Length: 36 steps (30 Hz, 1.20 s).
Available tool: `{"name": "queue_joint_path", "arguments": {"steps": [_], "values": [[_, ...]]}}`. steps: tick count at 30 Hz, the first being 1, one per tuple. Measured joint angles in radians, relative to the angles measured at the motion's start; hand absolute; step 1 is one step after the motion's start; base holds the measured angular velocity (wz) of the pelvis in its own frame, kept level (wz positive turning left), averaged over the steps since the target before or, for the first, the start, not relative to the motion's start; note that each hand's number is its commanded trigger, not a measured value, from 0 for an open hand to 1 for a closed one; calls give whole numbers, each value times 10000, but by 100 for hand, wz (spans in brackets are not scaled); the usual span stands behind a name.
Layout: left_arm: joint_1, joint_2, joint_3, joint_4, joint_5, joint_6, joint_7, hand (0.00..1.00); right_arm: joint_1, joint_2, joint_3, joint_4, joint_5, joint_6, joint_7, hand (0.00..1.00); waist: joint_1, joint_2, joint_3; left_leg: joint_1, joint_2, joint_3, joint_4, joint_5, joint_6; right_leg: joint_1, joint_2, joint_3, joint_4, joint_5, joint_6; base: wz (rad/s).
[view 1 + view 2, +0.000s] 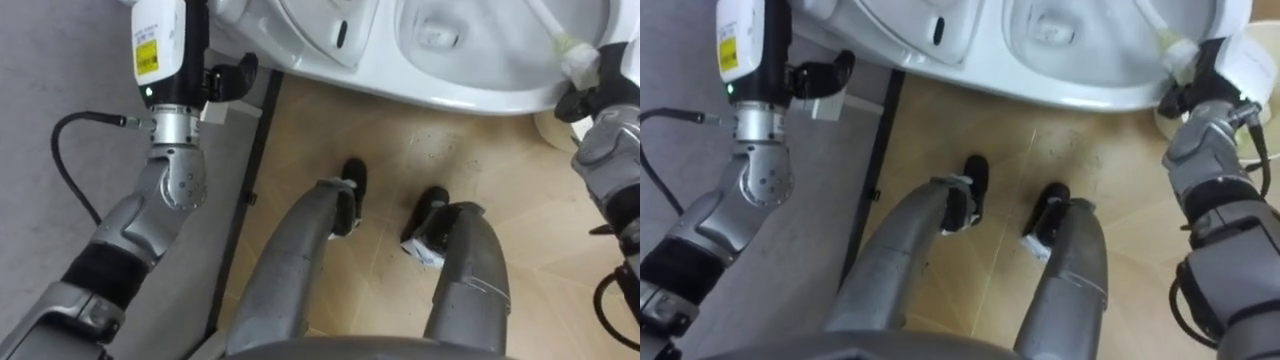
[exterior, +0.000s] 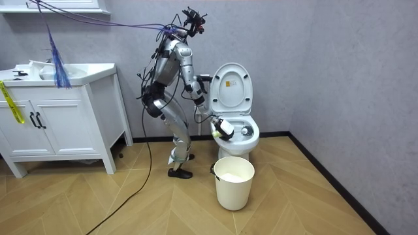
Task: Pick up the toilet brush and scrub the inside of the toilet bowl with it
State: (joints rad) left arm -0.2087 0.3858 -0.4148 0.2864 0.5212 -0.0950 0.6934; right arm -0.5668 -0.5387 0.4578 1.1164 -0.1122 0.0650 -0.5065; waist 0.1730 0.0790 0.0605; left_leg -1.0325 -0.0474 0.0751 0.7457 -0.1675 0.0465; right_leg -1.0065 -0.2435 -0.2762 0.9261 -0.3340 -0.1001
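You have the toilet point(image 1: 470, 98) across the top of the eye views, bowl open and its lid point(image 2: 232, 85) raised. In the room view the robot stands on the wooden floor point(image 2: 294, 196) at the side of the toilet on the room view's left, bent forward over it. That view also gives you a white cabinet point(image 2: 65, 124) with a sink against the wall on its left, and a white bucket point(image 2: 234, 186) on the floor just in front of the toilet.

Your left arm comes up from the lower left of the eye views, bent at the elbow, with the forearm pointing straight up beside the back of the toilet. The left hand point(image 1: 175, 50) sits at the top edge, and a dark thumb juts out toward the toilet. Most of its fingers are cut off by the frame, so you cannot tell whether they are spread or curled. In the room view this hand reaches up level with the edge of the raised lid.

Your right arm enters from the right, with the wrist lifted to the bowl's rim. The right hand point(image 1: 600, 80) has its dark fingers wrapped tight round the white handle of the brush point(image 1: 552, 30). The handle slants up and away from the hand into the bowl. The brush head itself is not clear in the eye views. In the room view the hand and brush hang over the bowl's near side.
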Motion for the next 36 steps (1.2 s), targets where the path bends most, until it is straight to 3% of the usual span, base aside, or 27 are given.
{"name": "queue_joint_path", "arguments": {"steps": [4, 8, 10, 14, 15, 16, 19, 23, 26, 28, 30, 32, 34, 35, 36], "values": [[4, -429, 113, 14, 561, 410, 2, 0, 39, 141, -112, 76, -552, 34, 107, 100, -28, 49, -37, 50, -6, 42, 35, 36, 69, 84, -2, -21, -7, 19, 28, 0], [75, -543, 33, 141, 629, 662, -10, 0, 125, 625, -85, 207, -1566, 322, 165, 100, -7, 99, -68, 306, 10, 21, 1, 4, 102, 395, 22, -91, -121, 9, 43, -1], [91, -623, -136, 212, 630, 781, -10, 0, 308, 882, 40, 212, -2626, 516, 169, 100, 94, 190, -125, 436, 17, -29, -65, -15, 103, 589, 92, -157, -289, 19, 60, -2], [93, -838, -312, 456, 887, 903, -18, 0, 488, 920, 496, 181, -4469, 1119, 159, 100, 327, 465, -203, 622, 74, -208, -213, -45, 75, 940, 294, -316, -714, 89, 115, -3], [140, -921, -346, 469, 1011, 988, -17, 0, 581, 910, 636, 119, -5059, 1317, 182, 100, 462, 531, -248, 689, 187, -194, -333, -45, 66, 1033, 438, -310, -961, 171, 126, -18], [207, -932, -352, 484, 1004, 996, 5, 0, 635, 898, 681, 56, -5605, 1458, 206, 100, 527, 574, -245, 783, 224, -177, -444, -33, 50, 1126, 505, -311, -1133, 237, 112, -18], [499, -979, -378, 481, 969, 973, 10, 0, 903, 915, 714, -9, -6326, 1609, 244, 100, 538, 736, -289, 1032, 334, -137, -596, -89, 23, 1385, 572, -318, -1330, 251, 134, -4], [714, -947, -334, 497, 832, 877, 35, 0, 1188, 889, 734, -322, -6723, 1757, 229, 100, 539, 819, -276, 1224, 350, -96, -706, -174, -15, 1579, 697, -269, -1497, 219, 157, -5], [739, -935, -319, 466, 576, 807, 32, 0, 1154, 720, 1095, -393, -6790, 1762, 232, 100, 571, 795, -261, 1272, 366, -86, -736, -190, -45, 1603, 710, -271, -1511, 187, 119, 0], [701, -886, -316, 416, 261, 772, 18, 0, 1092, 466, 1506, -305, -6710, 1733, 209, 100, 634, 702, -199, 1262, 403, -66, -682, -221, -69, 1584, 695, -261, -1461, 158, 80, -5], [657, -770, -417, 248, -68, 722, -6, 0, 1038, 174, 1861, -319, -6250, 1518, 94, 100, 656, 670, -186, 1165, 436, -50, -681, -220, -64, 1499, 656, -263, -1418, 152, 80, 0], [647, -448, -574, -104, -386, 675, -5, 0, 995, 2, 1960, -303, -5319, 1169, -87, 100, 643, 387, -165, 1045, 390, 37, -676, -218, -52, 1200, 540, -132, -1205, 129, 70, 3], [612, -136, -527, -453, -364, 606, 8, 0, 925, -39, 1393, -272, -3855, 642, -194, 100, 395, 251, -106, 835, 186, 4, -564, -146, 14, 953, 269, -188, -829, 13, 89, 26], [602, -132, -492, -498, -325, 576, 6, 0, 914, -35, 1153, -263, -3617, 512, -169, 100, 301, 166, -48, 794, 126, -18, -561, -113, 36, 914, 175, -219, -736, -19, 108, 33], [587, -139, -385, -531, -78, 533, -20, 0, 865, 8, 635, -218, -3327, 300, -61, 100, 237, 148, -43, 700, 63, -7, -525, -76, 70, 807, 74, -230, -625, -37, 134, 25]]}}
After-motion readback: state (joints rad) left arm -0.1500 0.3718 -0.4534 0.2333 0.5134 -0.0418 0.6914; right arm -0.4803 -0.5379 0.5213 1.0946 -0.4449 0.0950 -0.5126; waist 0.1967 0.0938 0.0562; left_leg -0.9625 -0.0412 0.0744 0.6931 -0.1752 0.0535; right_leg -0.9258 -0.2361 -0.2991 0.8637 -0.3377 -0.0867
